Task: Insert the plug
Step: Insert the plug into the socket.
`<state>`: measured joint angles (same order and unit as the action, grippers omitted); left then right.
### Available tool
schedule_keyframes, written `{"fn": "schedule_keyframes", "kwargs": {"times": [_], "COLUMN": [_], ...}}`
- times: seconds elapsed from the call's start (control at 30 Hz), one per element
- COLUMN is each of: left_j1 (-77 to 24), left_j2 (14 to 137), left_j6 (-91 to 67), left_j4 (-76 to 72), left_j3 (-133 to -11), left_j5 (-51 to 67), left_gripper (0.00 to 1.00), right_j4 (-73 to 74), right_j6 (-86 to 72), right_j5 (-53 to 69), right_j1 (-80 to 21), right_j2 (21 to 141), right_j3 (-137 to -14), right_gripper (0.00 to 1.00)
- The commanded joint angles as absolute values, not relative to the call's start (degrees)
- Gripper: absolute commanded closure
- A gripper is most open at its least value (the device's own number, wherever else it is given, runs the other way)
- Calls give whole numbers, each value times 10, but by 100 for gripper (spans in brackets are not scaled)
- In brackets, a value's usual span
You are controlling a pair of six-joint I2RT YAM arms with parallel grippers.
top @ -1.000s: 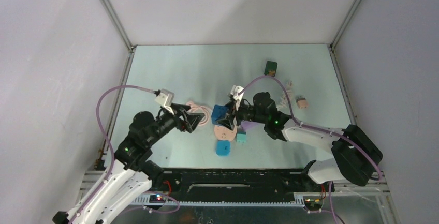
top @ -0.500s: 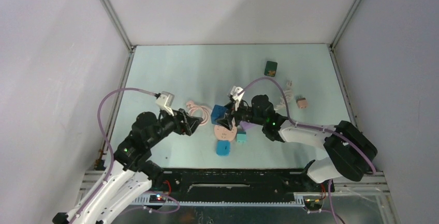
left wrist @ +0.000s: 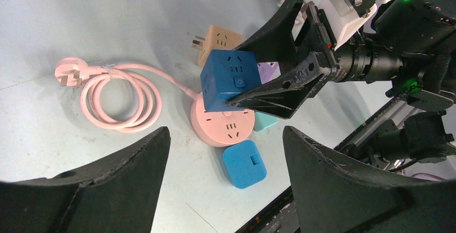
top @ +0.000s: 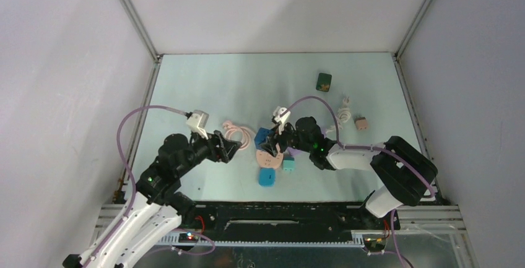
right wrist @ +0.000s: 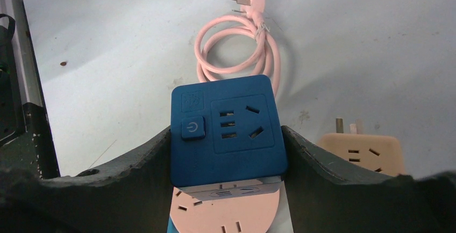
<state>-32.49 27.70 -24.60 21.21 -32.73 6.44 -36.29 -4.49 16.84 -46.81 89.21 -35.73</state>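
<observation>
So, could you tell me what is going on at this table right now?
The right gripper is clamped on a dark blue cube adapter, holding it right over the round pink socket, whose pink cord lies coiled on the table. Whether the plug is seated yet cannot be told. The left gripper hovers open near the cord, holding nothing. A tan adapter and a light blue block lie nearby.

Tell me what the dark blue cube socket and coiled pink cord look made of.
Dark blue cube socket: likely hard moulded plastic, matte, with crisp slots and rounded edges. Coiled pink cord: probably flexible rubber or PVC sheath, smooth, bending in loops.
</observation>
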Motion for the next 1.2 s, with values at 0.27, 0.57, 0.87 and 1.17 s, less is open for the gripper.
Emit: {"fn": "schedule_keyframes", "kwargs": {"times": [0.27, 0.57, 0.87, 1.17], "left_j1": [-322, -322, -322, -322], "left_j2": [293, 308, 328, 325], "left_j6": [-258, -272, -267, -269], "left_j4": [174, 150, 145, 147], "left_j3": [-339, -334, -342, -334], "left_j5": [89, 92, 93, 91], "left_gripper": [19, 19, 19, 19], "right_j4": [-436, -434, -444, -452], "right_j6": [-34, -33, -45, -49], "right_j5": [167, 188, 199, 192], "right_j1": [-453, -435, -436, -449], "right_j2": [885, 894, 890, 899], "right_j3": [-341, -338, -324, -316], "right_gripper": [100, 100, 100, 100]}}
